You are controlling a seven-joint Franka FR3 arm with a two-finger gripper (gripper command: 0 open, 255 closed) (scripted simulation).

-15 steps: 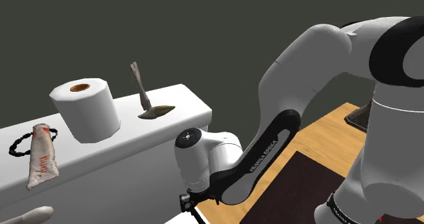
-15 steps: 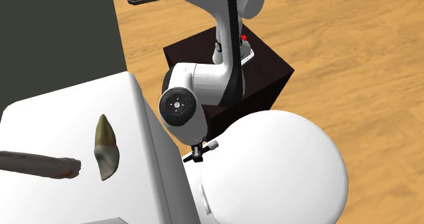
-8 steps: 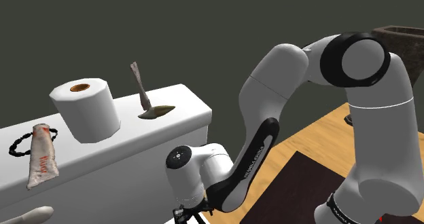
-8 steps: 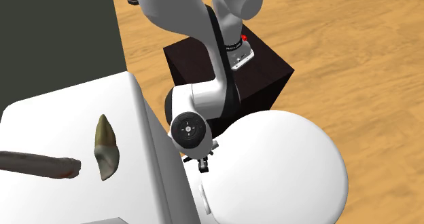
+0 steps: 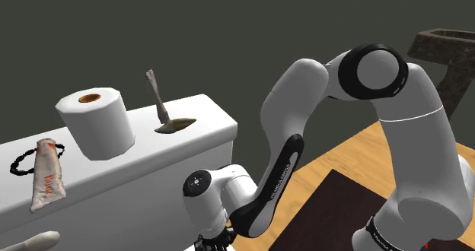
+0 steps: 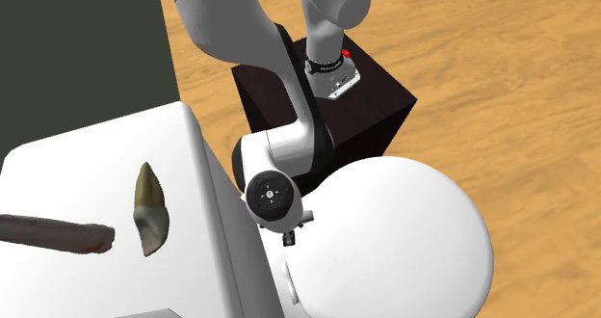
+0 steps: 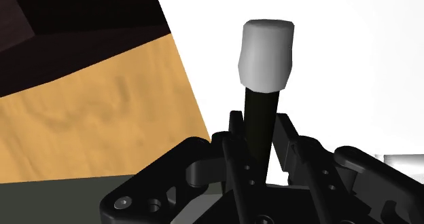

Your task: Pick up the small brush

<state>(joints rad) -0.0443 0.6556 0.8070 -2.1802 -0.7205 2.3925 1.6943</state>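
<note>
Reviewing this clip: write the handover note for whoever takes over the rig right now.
Gripper: shut on the small brush, clasping its black shaft below the pale grey head.
Where: the hand is low beside the white tank, at the edge of the rounded white lid. The brush head points at a white surface.
Done: the grasp is made.
Left: raise the brush well clear. Whether it is already off every surface cannot be told.
On the tank top, untouched: paper roll and brown-handled tool.
</note>
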